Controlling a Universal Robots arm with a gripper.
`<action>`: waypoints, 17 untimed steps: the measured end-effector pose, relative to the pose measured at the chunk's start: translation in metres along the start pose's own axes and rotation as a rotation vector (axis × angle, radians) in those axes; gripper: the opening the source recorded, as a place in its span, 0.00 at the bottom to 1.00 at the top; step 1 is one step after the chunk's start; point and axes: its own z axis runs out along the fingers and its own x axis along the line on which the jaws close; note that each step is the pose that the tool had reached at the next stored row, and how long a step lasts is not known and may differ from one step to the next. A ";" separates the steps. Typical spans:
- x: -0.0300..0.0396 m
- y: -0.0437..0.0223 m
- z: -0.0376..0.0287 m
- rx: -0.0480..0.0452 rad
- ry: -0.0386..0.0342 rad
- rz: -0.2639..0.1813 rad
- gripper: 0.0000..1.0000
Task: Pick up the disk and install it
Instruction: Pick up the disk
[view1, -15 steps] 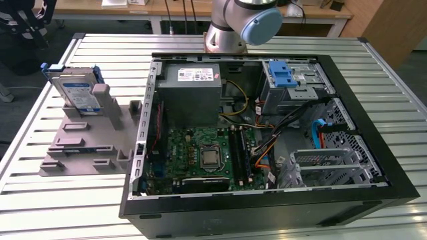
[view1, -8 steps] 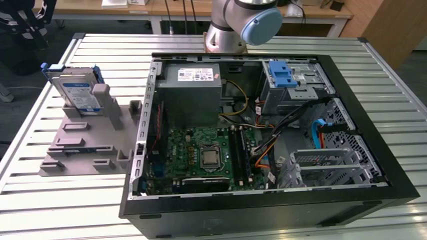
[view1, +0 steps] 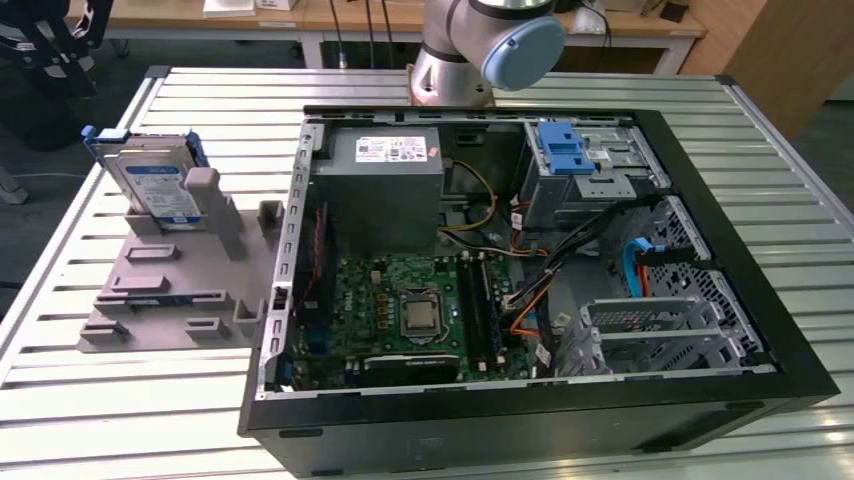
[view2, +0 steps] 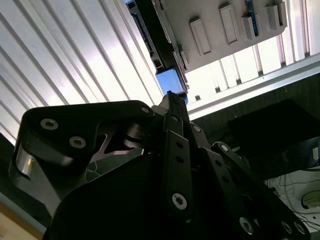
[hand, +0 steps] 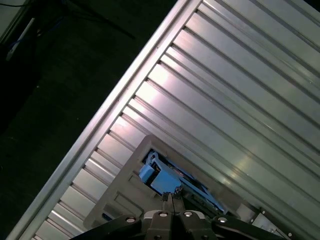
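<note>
As the flat silver blue-railed hard disk (view1: 156, 188) stands on edge in its grey plastic holder (view1: 167, 290), top rail offered, the black pincer (hand: 170, 196), clenched empty, points at it, apart

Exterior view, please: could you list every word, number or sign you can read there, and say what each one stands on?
None of the text here can be read.
On the disk: print too small to read.
On the white sticker of the power-supply box: print too small to read.
On the motherboard: markings too small to read.
</note>
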 end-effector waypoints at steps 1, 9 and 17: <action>0.0000 0.0000 0.0000 -0.0001 0.0000 -0.005 0.11; 0.0000 0.0000 0.0001 -0.0031 0.0008 -0.136 0.11; 0.0000 0.0000 0.0001 -0.0052 0.0014 -0.230 0.11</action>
